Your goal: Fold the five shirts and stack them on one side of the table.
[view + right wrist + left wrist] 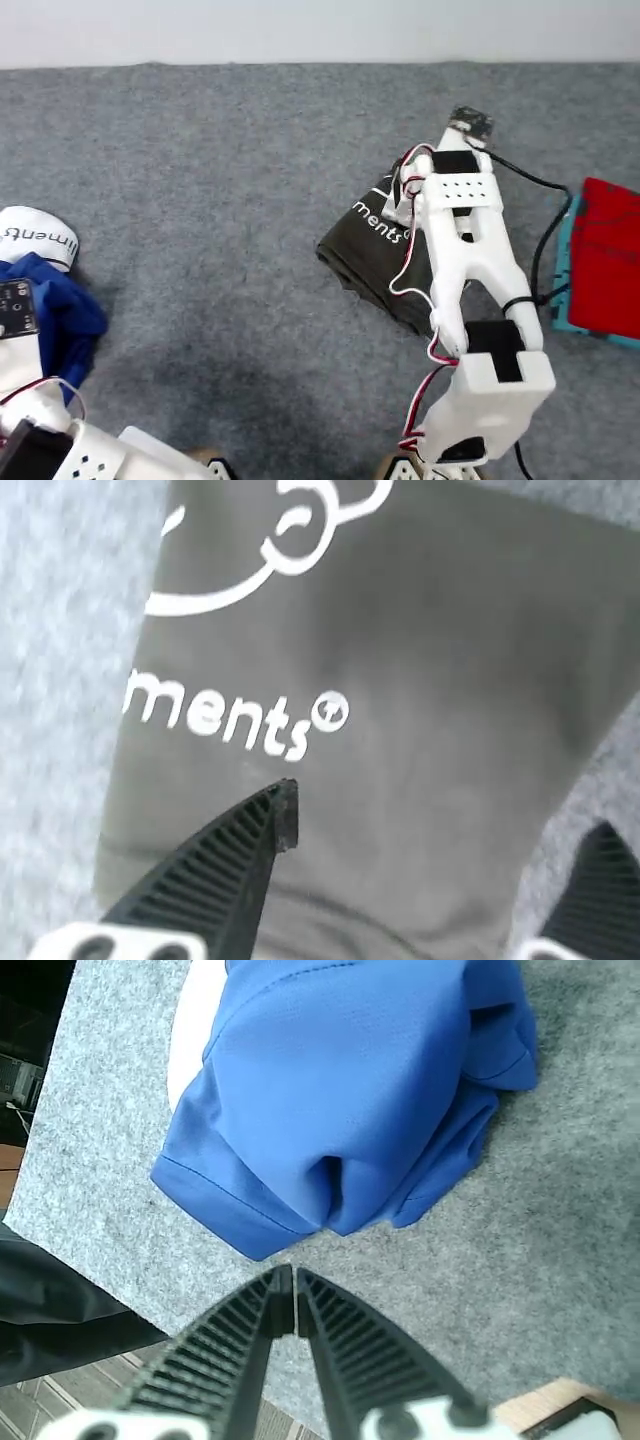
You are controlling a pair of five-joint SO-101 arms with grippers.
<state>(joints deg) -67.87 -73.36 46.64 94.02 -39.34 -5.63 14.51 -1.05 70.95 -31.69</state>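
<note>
I count five shirts: one dark shirt (365, 255), one blue shirt (340, 1090), one white shirt (35, 235), one red shirt (608, 258), and one teal shirt (560, 275) lying under the red. The right tool (440, 830) stands wide open, jaws spread above the dark shirt, which lies in a folded bundle directly beneath it; it has hold of nothing. White lettering (225, 720) and a curling white emblem (290, 530) run across that shirt just ahead of the tool's tips, and the white shirt carries a line of grey lettering too. The left tool (296, 1300) is closed almost tip to tip and empty, with the bunched blue shirt just ahead of it, not touching, and the white one beyond. The edge of the table (200, 150) runs close beside the left tool. The red and teal pair lies well off to the right tool's right. A broad stretch of grey table separates the two tools.
</note>
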